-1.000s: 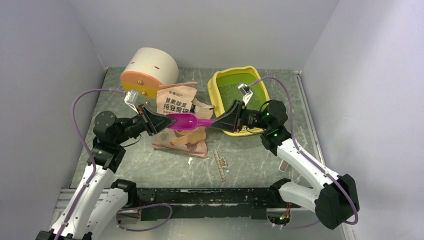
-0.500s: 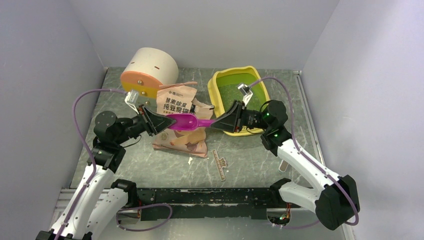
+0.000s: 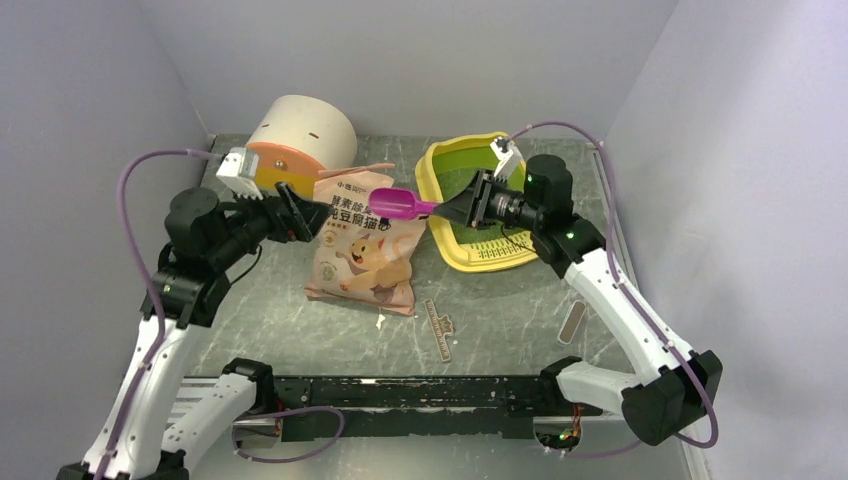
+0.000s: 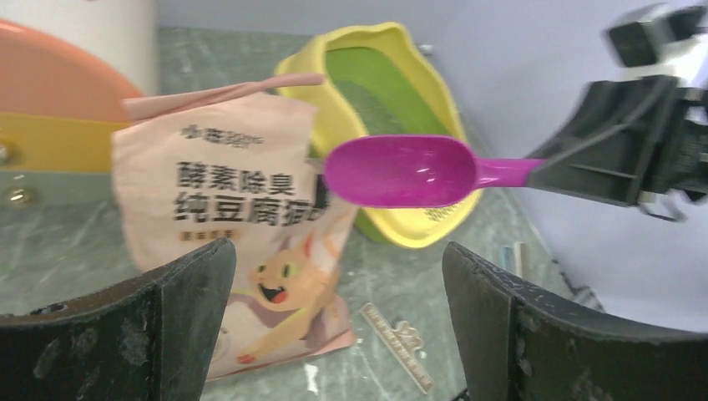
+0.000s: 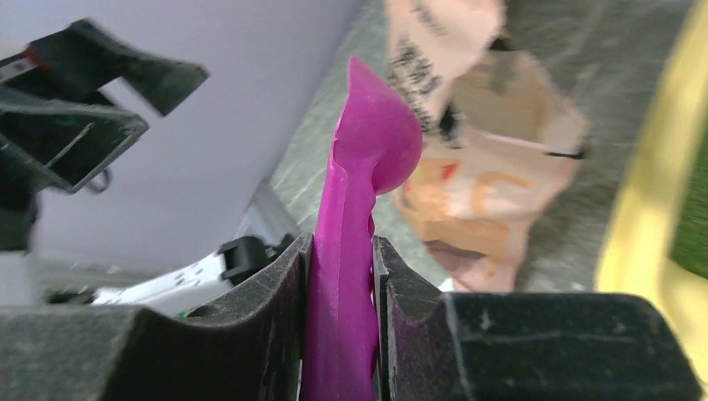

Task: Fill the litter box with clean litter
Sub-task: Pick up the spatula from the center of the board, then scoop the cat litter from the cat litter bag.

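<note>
The yellow litter box [image 3: 470, 262] with its lime-green pan stands at the back right; its rim also shows in the left wrist view [image 4: 417, 232] and the right wrist view [image 5: 651, 192]. A thin speckled layer of clean litter [image 3: 468, 186] lies in the pan. My right gripper [image 3: 447, 208] [image 5: 341, 251] is shut on the handle of a magenta scoop [image 3: 398, 204] [image 4: 401, 171] [image 5: 367, 167], held level over the bag's top edge; its bowl looks empty. My left gripper [image 3: 295, 215] [image 4: 338, 251] is open and empty, left of the pink printed bag [image 3: 365, 250] [image 4: 225, 192].
A cream-and-orange cylindrical container [image 3: 300, 140] lies on its side at the back left, behind the bag. A wooden strip [image 3: 440, 328] and a small stick [image 3: 572, 322] lie on the table in front. Grey walls close in the back and both sides.
My left gripper has let go of the scoop, opened wide and pulled back to the left. My right gripper has moved the scoop away toward the back, nearer the litter box.
</note>
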`<action>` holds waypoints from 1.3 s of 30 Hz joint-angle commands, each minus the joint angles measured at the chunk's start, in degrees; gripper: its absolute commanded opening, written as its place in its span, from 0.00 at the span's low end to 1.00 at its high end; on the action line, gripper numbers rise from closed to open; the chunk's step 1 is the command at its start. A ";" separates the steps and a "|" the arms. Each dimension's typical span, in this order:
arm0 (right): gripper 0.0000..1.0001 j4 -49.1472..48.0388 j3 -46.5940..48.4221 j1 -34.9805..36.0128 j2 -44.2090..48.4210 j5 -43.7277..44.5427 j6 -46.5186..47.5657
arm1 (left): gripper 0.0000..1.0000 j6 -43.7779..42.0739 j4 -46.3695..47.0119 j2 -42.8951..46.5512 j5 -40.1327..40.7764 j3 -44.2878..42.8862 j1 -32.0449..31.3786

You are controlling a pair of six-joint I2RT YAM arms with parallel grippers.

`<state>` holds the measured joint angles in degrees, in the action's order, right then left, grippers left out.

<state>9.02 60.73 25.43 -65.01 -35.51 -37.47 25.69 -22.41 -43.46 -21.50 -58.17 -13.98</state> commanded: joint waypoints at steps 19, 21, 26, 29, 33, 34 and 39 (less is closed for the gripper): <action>0.00 27.79 13.89 -1.36 5.33 30.48 17.25 | 0.89 -56.09 -5.91 -41.92 -19.80 -28.14 -2.46; 0.00 27.93 13.93 -1.39 5.19 29.88 17.87 | 0.89 -63.46 -12.82 -46.48 -21.30 -33.51 -2.94; 0.00 28.34 14.54 -1.41 4.40 28.11 18.25 | 0.92 -73.59 -24.64 -54.54 -18.02 -42.77 -4.30; 0.00 28.34 14.85 -1.44 4.03 27.26 18.49 | 0.93 -77.06 -27.18 -57.75 -16.89 -45.26 -4.30; 0.00 28.51 15.12 -1.48 3.67 25.86 18.62 | 0.95 -80.40 -31.16 -62.34 -16.58 -49.56 -4.39; 0.00 28.51 15.12 -1.45 3.59 25.62 18.68 | 0.95 -81.05 -32.62 -63.83 -16.87 -50.90 -4.39; 0.00 29.96 16.88 -1.44 1.14 22.47 19.64 | 0.88 -82.37 -35.93 -68.93 -16.14 -55.40 -4.95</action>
<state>38.09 74.35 24.36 -62.00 -9.63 -19.25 -52.34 -53.32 -109.86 -37.56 -109.86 -17.91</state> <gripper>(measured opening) 0.306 0.911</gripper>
